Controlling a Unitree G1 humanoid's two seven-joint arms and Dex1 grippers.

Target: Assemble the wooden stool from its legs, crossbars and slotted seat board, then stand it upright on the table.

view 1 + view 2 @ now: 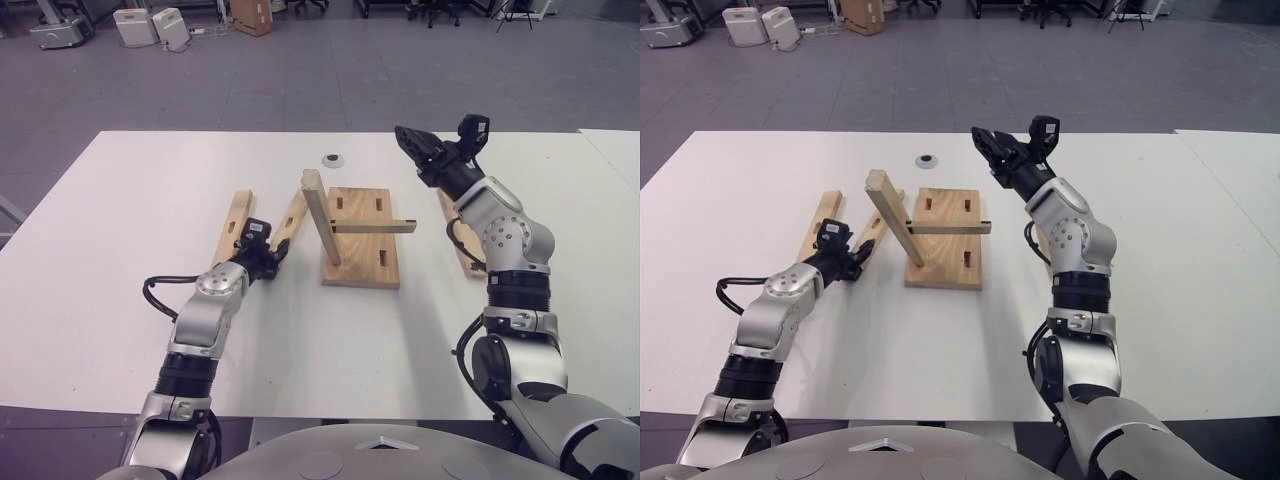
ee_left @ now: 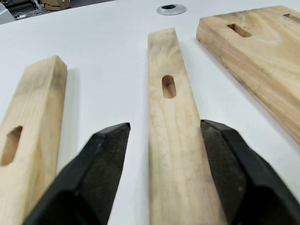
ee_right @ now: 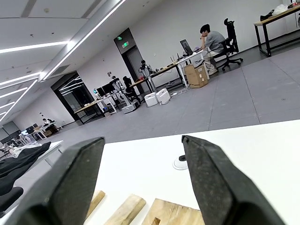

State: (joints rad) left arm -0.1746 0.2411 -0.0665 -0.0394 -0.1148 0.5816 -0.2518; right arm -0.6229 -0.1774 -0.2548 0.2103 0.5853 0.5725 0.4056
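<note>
The white counter (image 1: 120,300) takes up the middle of the head view. Just right of centre lies the slotted seat board (image 1: 372,258), flat. One leg (image 1: 322,215) rises from its left edge, leaning, and a crossbar (image 1: 380,227) sticks out of it to the right over the board. Left of centre two loose legs lie side by side.

The left tool (image 1: 277,252) is down at the near end of the inner loose leg (image 2: 168,117), its fingers spread to either side and not clamped. The outer loose leg (image 2: 33,126) lies just beside it. The right tool (image 1: 408,138) hangs in the upper right, partly open, holding nothing.

To my eye the step is picking up that inner leg. I'd centre the fingers across its width and close squarely on the long faces, clear of the mortise (image 2: 168,86). I'd also keep off the neighbouring leg, and lift level so the piece doesn't swing into the leaning assembly.
</note>
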